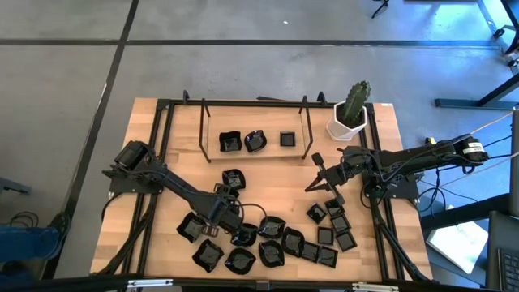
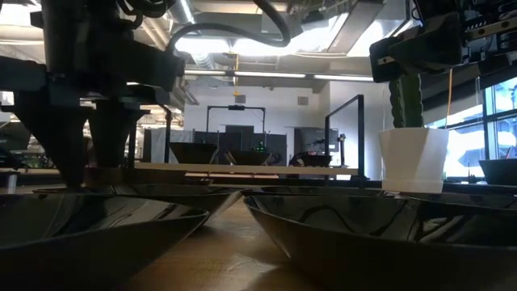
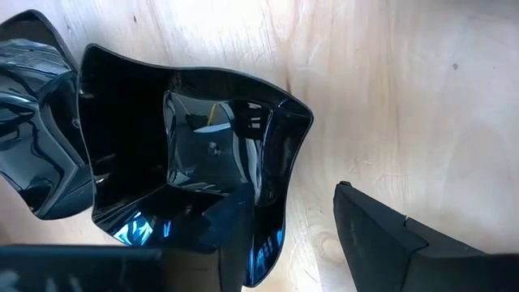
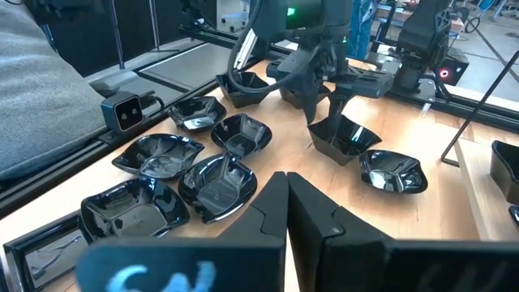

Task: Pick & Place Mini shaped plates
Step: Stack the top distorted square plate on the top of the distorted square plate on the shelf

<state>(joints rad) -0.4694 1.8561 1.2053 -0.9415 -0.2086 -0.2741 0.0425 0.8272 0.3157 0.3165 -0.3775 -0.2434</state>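
Mini shaped plates (image 3: pixel 195 154) glossy black, mirror-smooth; table (image 3: pixel 405 89) pale grained wood; pot (image 1: pixel 347 126) matt white

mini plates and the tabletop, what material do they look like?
Mini plates: glossy black, probably hard plastic or glazed ceramic; sharp mirror reflections, and the look leaves it open. Tabletop: pale wood, likely plywood or a wood-look panel; grain shows in the left wrist view.

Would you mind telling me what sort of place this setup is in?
Probably a robotics lab or workshop: a wooden table in a black metal frame, a bare concrete floor, and further equipment racks behind.
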